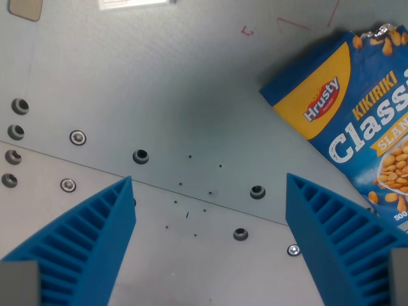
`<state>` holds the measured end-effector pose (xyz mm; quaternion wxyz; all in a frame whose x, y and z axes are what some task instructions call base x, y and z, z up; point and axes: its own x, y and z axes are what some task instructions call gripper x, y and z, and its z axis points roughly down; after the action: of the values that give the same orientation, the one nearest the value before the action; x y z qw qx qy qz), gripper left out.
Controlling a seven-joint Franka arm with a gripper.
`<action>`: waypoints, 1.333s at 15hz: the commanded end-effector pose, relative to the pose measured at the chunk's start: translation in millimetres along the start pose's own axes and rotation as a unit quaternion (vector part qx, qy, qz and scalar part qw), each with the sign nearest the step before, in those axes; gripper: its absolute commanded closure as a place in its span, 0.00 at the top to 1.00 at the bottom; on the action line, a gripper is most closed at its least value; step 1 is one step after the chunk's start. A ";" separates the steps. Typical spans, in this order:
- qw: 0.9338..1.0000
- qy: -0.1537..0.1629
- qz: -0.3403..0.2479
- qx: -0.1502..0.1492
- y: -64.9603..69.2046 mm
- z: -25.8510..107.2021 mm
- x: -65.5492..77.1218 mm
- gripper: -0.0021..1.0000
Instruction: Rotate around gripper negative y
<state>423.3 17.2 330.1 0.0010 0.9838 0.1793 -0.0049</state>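
My gripper (pixel 209 185) is open and empty, its two blue ribbed fingers (pixel 83 242) rising from the bottom corners of the wrist view. It hangs above a grey metal table (pixel 159 83) with bolt holes. A blue and yellow peanut bag (pixel 357 121) marked "Hrusty Kikiriki Classic" lies flat at the wrist view's right, tilted, with its torn silver top at the upper right. The bag lies beyond and to the right of the right finger (pixel 338 236), apart from it.
Several screws and bolt holes (pixel 140 156) dot the plate, and a seam runs diagonally across it. A tan patch (pixel 25 7) and a white label (pixel 137 3) sit at the top edge. Faint red pen marks (pixel 247 30) show near the bag.
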 end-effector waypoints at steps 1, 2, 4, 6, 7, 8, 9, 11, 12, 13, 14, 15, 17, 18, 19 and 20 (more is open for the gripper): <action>1.000 -0.004 0.000 -0.001 0.0 -2.6 -0.3 1.00; 1.000 -0.010 0.000 -0.001 0.0 -2.6 -0.3 1.00; 1.000 -0.024 0.000 -0.001 0.0 -2.6 -0.3 1.00; 0.999 -0.037 0.000 -0.001 0.0 -2.6 -0.3 1.00; 0.999 -0.044 0.000 -0.001 0.0 -2.6 -0.3 1.00; 0.999 -0.050 0.000 -0.001 0.0 -2.6 -0.3 1.00; 0.998 -0.057 0.000 -0.001 0.0 -2.6 -0.3 1.00; 0.998 -0.070 0.000 -0.001 0.0 -2.6 -0.3 1.00; 0.997 -0.077 0.000 -0.001 0.0 -2.6 -0.3 1.00; 0.996 -0.084 0.000 -0.001 0.0 -2.6 -0.3 1.00; 0.996 -0.090 0.000 -0.001 0.0 -2.6 -0.3 1.00; 0.995 -0.097 0.000 -0.001 0.0 -2.6 -0.3 1.00; 0.994 -0.110 0.000 -0.001 0.0 -2.6 -0.3 1.00; 0.993 -0.117 0.000 -0.001 0.0 -2.6 -0.3 1.00; 0.992 -0.123 0.000 -0.001 0.0 -2.6 -0.3 1.00; 0.992 -0.130 0.000 -0.001 0.0 -2.6 -0.3 1.00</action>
<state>415.7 15.3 324.9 0.0026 0.9825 0.1816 -0.0404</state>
